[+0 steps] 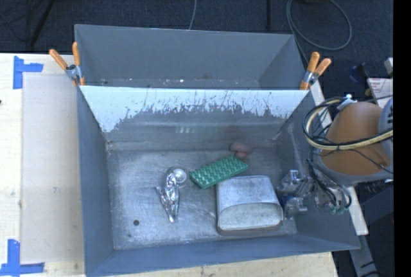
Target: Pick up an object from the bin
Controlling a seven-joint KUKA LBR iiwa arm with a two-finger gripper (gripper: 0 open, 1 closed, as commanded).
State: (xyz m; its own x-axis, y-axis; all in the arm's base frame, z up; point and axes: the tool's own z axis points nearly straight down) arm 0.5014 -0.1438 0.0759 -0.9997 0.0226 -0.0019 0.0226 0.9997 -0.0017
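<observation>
Down by the bin's right wall, gripper just beside the right edge of the grey rounded box, front right of floor. Touching or apart, spread or pressed together: cannot tell.

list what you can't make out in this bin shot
Camera view:
- pincer: lost among wrist cables at the right wall of the bin; contact with the grey rectangular block is unclear.
- small brownish lump at the back: too small to name.
- silvery crumpled thing: glare blurs its shape.
- arm: cut off by the right edge.
</observation>
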